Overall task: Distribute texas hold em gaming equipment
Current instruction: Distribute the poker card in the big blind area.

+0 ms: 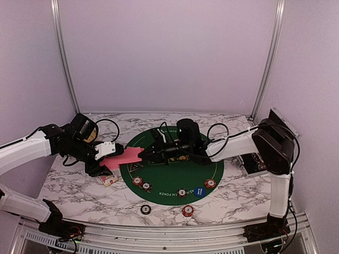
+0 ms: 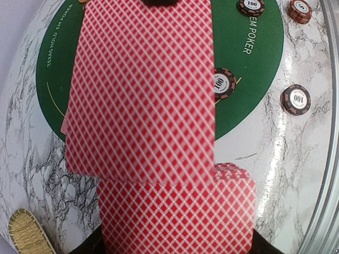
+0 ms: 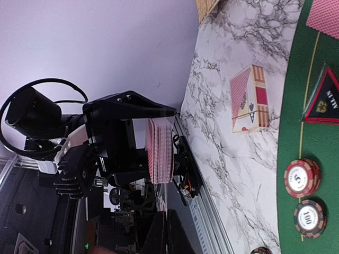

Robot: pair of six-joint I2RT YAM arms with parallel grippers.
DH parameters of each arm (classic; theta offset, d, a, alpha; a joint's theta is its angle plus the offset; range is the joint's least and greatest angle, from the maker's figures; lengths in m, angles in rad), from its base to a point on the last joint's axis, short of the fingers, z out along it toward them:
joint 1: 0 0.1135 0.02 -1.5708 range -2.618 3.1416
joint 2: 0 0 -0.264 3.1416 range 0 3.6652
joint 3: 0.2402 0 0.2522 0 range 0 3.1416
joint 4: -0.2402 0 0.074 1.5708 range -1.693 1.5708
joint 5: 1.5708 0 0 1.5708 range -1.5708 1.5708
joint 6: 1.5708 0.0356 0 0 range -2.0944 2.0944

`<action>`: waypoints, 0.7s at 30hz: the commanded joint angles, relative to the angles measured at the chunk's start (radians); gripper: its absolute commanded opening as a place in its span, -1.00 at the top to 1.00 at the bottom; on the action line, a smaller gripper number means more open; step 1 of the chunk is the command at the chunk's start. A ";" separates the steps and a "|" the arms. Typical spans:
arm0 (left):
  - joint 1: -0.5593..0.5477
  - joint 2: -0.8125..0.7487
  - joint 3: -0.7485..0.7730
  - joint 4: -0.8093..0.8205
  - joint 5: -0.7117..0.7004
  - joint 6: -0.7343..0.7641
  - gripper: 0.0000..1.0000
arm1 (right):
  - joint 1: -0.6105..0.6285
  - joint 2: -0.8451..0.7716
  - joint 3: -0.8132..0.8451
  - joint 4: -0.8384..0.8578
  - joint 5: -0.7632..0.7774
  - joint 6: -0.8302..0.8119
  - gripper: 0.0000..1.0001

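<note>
Marble-patterned table point(image 1: 79, 185) carried a round green mat point(image 1: 169, 177), and at the mat's left edge the left jaws were clamped on a deck of red-backed cards point(image 2: 175, 217). The right jaws were pressed shut on the far edge of the top card point(image 2: 143, 90), which stood out from the deck over the mat. On the mat beyond lay a black-and-red triangular marker point(image 3: 323, 98), another card point(image 3: 324, 16), several chips point(image 2: 224, 83) and a blue button point(image 1: 199, 191), while farther out on the bare table were a card box point(image 3: 249, 98), a dark chip point(image 1: 145, 209), a red chip point(image 1: 187, 210) and a woven basket point(image 2: 26, 233).
</note>
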 commanded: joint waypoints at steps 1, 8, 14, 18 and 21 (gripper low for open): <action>0.003 -0.002 -0.006 0.002 -0.003 -0.002 0.66 | -0.060 -0.084 -0.045 -0.024 -0.025 -0.056 0.99; 0.003 0.001 -0.005 0.001 0.000 -0.005 0.66 | -0.198 -0.152 -0.098 -0.136 -0.029 -0.150 1.00; 0.003 0.002 -0.003 -0.001 0.000 -0.010 0.66 | -0.354 -0.158 -0.104 -0.255 -0.016 -0.255 1.00; 0.003 0.002 -0.006 -0.001 0.000 -0.011 0.66 | -0.461 -0.135 -0.069 -0.372 0.029 -0.357 1.00; 0.003 0.002 -0.005 -0.001 0.000 -0.011 0.67 | -0.529 -0.107 -0.039 -0.411 0.067 -0.392 1.00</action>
